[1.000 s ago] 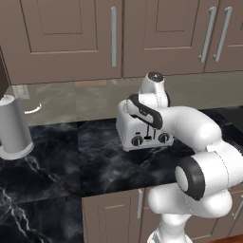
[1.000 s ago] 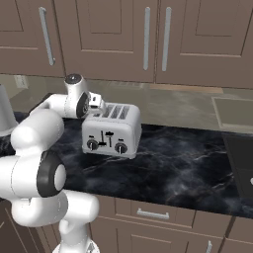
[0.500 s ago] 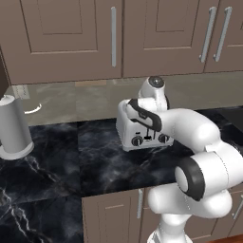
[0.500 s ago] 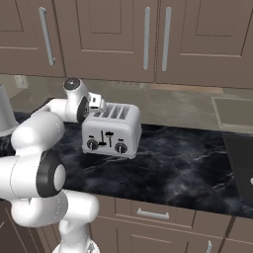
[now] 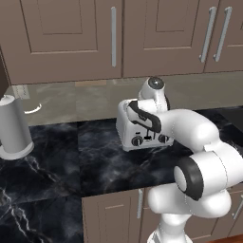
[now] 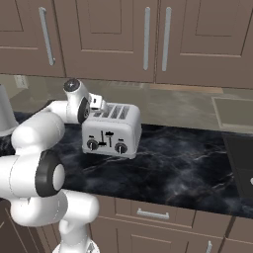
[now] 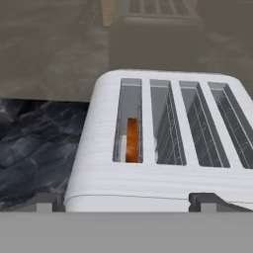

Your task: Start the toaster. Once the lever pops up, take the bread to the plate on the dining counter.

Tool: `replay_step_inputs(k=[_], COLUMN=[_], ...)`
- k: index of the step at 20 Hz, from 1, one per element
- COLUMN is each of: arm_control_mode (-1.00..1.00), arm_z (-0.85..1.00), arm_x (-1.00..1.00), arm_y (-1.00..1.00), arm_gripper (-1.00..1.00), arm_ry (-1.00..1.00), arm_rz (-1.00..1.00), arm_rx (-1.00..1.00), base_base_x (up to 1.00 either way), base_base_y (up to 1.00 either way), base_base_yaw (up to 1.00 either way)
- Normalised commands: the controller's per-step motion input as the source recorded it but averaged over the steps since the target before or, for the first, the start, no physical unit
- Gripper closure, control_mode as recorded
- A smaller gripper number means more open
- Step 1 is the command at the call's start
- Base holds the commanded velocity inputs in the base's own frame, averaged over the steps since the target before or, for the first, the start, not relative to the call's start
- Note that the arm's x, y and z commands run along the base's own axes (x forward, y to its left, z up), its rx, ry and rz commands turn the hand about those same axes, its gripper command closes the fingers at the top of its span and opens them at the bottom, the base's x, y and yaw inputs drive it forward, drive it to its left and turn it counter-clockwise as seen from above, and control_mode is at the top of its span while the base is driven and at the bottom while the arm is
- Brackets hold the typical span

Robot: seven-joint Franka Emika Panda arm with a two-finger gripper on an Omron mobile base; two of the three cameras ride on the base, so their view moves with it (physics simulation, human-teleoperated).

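Boxy ribbed white toaster (image 7: 163, 148) sat on veined black marble counter (image 6: 188, 168), thin brown bread (image 7: 131, 140) seemingly sunk in its leftmost slot, tool (image 7: 126, 201) spread wide above its near edge, pinching nothing, smooth grey canister (image 5: 14, 127) well apart.

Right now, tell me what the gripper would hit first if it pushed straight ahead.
Most likely the toaster: the open gripper hangs just above its slotted top, near the slot holding the bread. Exact depth is unclear.

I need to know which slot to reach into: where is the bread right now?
In the hand view, the bread sits low inside the leftmost of the toaster's four slots, below and between the open gripper.
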Motion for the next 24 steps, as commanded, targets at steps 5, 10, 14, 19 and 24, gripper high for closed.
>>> replay_step_inputs(k=[5,10,14,19,24], arm_control_mode=[-1.0,-1.0,-1.0,-1.0,-1.0], arm_z=[-0.02,-0.09,-0.03,-0.01,-0.06], arm_x=[0.0,0.01,0.1,0.27,0.29], arm_y=[-0.08,-0.02,0.0,0.0,0.0], arm_gripper=[-1.0,-1.0,-1.0,-1.0,-1.0], arm_ry=[-0.05,-0.04,-0.01,0.0,0.0], arm_rz=[-0.09,-0.11,-0.03,0.0,0.01], arm_rx=[0.04,0.06,0.03,0.0,0.0], base_base_x=[0.0,0.0,0.0,0.0,0.0], base_base_y=[0.0,0.0,0.0,0.0,0.0], base_base_yaw=[0.0,0.0,0.0,0.0,0.0])
